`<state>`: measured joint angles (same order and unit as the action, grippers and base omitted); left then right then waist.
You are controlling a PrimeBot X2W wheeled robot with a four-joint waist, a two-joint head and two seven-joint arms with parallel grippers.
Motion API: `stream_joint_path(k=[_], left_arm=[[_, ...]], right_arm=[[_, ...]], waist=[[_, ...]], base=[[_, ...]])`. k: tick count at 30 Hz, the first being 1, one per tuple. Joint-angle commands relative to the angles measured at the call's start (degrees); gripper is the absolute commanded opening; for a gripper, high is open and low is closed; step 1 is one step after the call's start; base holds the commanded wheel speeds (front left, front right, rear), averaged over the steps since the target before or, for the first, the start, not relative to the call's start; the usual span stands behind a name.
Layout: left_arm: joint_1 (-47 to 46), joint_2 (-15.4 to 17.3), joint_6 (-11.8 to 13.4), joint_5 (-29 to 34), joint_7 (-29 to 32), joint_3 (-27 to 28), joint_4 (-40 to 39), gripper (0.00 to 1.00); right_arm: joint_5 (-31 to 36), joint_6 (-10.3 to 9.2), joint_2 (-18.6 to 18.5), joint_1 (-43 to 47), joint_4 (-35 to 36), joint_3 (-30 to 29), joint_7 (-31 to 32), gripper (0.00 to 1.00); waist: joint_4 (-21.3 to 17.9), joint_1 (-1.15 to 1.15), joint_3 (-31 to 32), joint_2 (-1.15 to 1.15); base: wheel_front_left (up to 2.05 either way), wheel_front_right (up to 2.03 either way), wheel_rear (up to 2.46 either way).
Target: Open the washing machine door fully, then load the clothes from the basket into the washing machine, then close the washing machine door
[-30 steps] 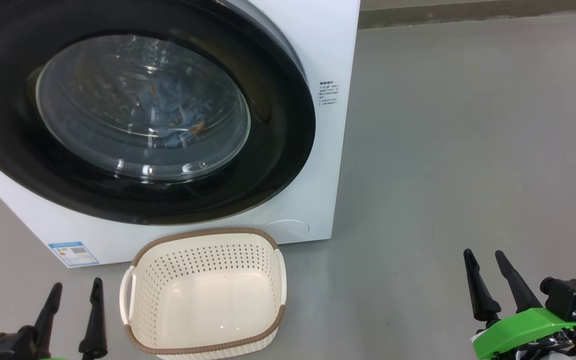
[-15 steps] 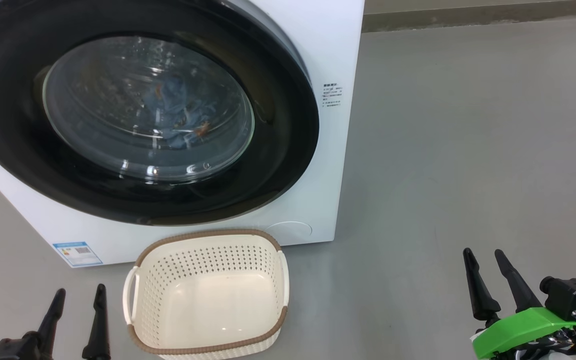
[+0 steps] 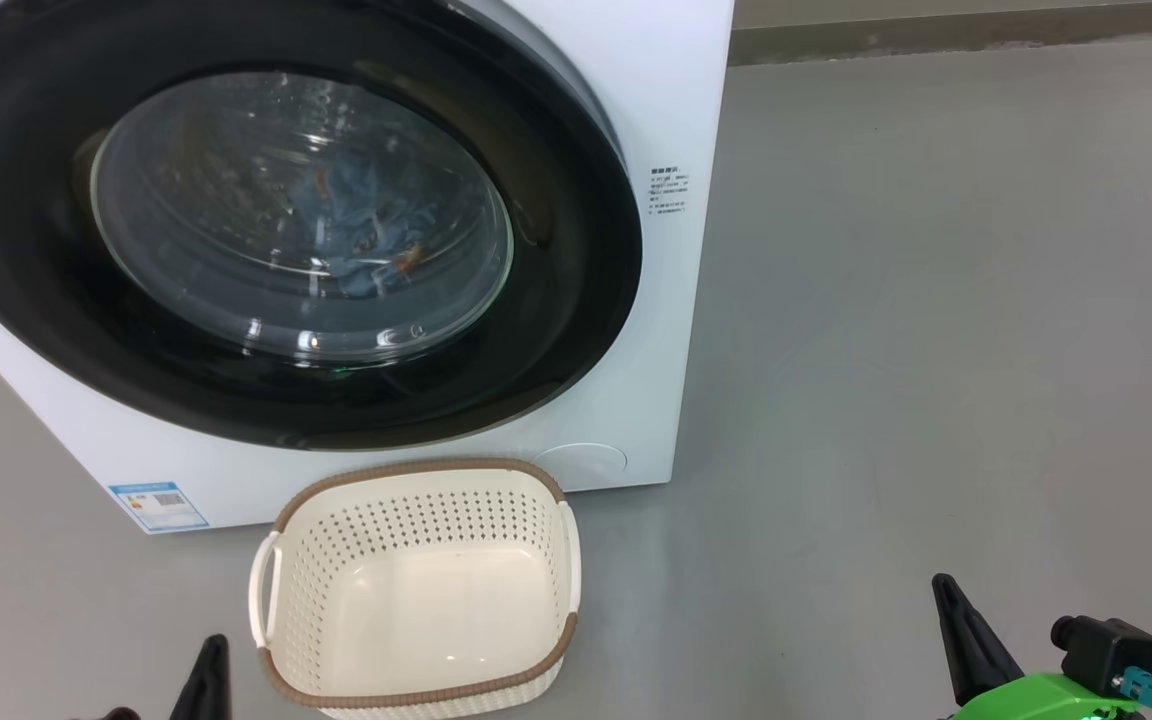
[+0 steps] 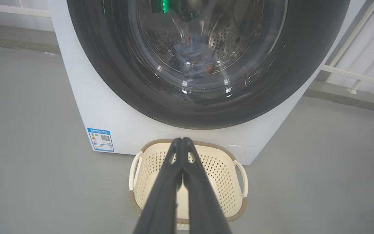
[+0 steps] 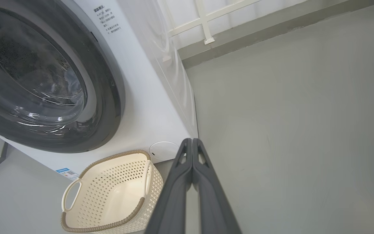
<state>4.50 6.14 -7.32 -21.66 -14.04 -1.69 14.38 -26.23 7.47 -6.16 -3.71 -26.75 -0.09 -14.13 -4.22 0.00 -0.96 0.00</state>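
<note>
The washing machine door (image 3: 301,215) stands shut at upper left, barring any way in. The basket (image 3: 416,520) sits just below it, open-topped. Floor (image 3: 936,350) at right lies open.

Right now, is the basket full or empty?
Empty. The basket shows its bare cream bottom, and the clothes lie behind the glass of the washing machine door.

Nothing reads clearly. The washing machine (image 3: 676,80) carries a blue label (image 4: 100,139) with a QR code (image 4: 105,137), left of the left end effector (image 4: 182,140), and small grey print (image 3: 668,190) ahead to its right.
</note>
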Motion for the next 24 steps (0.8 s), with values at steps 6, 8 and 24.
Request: stream_joint_path(k=[6,8,24], left_arm=[[-1.6,0.7,0.1,-4.3,1.2,0.9,-1.2,0.00],[-1.7,0.7,0.1,-5.4,1.5,1.0,-1.2,0.00],[-3.1,0.1,0.1,-14.6,4.2,2.1,-1.0,0.00]], right_arm=[[-4.5,0.00,-0.3,-1.4,2.0,-0.5,1.2,0.00],[-5.6,0.00,-0.2,-1.4,2.2,-0.6,1.6,0.00],[-14.1,0.01,0.3,-1.6,3.6,-1.4,4.2,0.00]], waist=[[0.2,0.01,0.1,0.00],[0.3,0.00,0.1,0.00],[0.8,0.00,0.2,0.00]], base=[[0.00,0.00,0.00],[0.00,0.00,0.00],[0.00,0.00,0.00]])
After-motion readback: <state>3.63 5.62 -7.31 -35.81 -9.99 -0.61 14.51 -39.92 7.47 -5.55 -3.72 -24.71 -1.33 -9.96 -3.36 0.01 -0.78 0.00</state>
